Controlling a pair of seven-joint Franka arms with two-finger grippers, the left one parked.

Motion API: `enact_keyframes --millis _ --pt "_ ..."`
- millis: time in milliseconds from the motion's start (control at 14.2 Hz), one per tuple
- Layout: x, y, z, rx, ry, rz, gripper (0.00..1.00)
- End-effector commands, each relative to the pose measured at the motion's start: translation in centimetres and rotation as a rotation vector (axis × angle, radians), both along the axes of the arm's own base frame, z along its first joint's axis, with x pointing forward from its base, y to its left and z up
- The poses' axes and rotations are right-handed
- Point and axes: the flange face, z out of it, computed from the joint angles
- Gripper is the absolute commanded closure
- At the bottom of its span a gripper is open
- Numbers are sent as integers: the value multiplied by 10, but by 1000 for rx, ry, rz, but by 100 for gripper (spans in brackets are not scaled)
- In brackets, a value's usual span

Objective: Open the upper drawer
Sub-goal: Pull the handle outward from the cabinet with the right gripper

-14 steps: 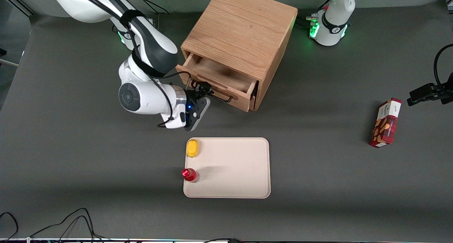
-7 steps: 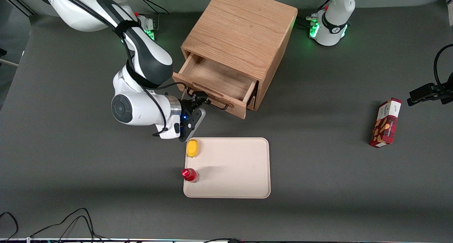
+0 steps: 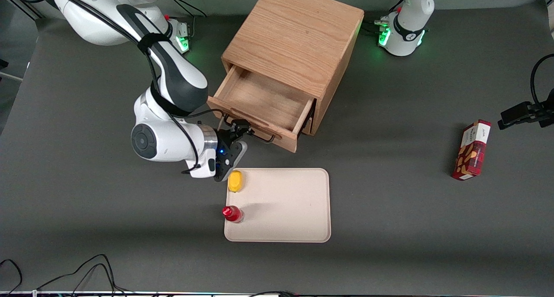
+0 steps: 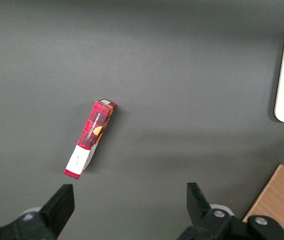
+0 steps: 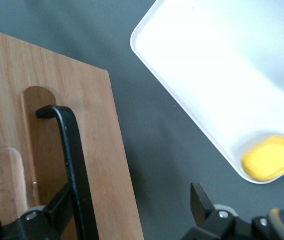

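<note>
While my gripper (image 3: pixel 240 129) is hooking one finger behind the black wire handle (image 5: pixel 74 165), jaws spread around it, I am judging the upper drawer (image 3: pixel 259 104), standing well out of its oak cabinet (image 3: pixel 296 37) right ahead of my fingers, as light and free-sliding.

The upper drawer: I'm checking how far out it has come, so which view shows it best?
The front view: the upper drawer shows whole, pulled out of the oak cabinet, tray bare, with the tool at its black handle. The right wrist view shows only the drawer front and handle; the left wrist view shows none of it.
</note>
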Motion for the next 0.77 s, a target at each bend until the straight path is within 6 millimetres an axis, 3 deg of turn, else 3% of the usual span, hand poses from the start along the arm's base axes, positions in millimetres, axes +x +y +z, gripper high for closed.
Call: enact_keyframes --millis 0,702 --pt "21 -12 -2 -24 5 -10 0" --pt "64 -52 2 -36 16 -56 0"
